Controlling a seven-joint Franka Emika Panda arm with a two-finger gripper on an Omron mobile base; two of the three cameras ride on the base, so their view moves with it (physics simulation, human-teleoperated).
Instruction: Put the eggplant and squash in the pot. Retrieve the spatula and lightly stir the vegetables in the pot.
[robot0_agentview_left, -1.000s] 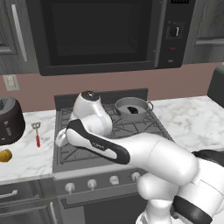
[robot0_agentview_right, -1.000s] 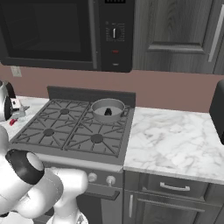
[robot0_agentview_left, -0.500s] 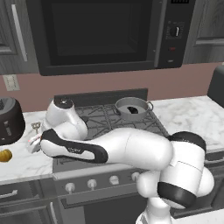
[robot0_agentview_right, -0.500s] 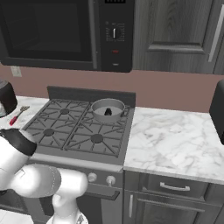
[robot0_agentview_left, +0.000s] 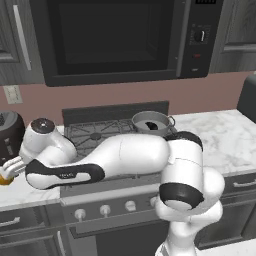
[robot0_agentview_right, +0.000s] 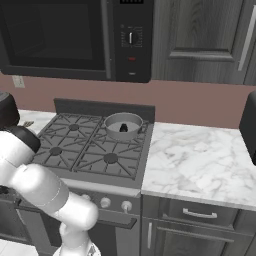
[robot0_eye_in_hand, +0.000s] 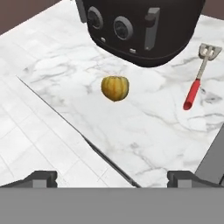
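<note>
- Your claw (robot0_eye_in_hand: 112, 178) stood wide and empty above the marble worktop (robot0_eye_in_hand: 144, 131), both dark tips spread far apart at the bottom of the hand view.
- The squash (robot0_eye_in_hand: 115, 88) lay on the worktop ahead of the claw and close to centred between the tips, so the coming move looked like a straight advance and descent onto it.
- The squash was rounded, with no long axis to line up on; its ribs ran top to bottom in the hand view.
- Just beyond the squash stood the black appliance (robot0_eye_in_hand: 140, 26), near but apart from it, which could crowd a reach that ran long.
- The spatula (robot0_eye_in_hand: 199, 76) lay well off to the right of the squash in the hand view, red handle toward the claw, slotted head away, its length running nearly along the line of approach.
- The pot (robot0_agentview_right: 123, 125) sat on the back right burner of the stove (robot0_agentview_right: 75, 150), with the eggplant (robot0_agentview_right: 123, 128) showing as a small dark shape inside it.
- In the left base view the squash (robot0_agentview_left: 4, 179) peeked out at the worktop's left edge, beside the wrist.
- Against the earlier frames, the arm had swung from over the stove out to the left, past the stove's edge, while the claw's spread was unchanged; pot and eggplant had not moved.
</note>
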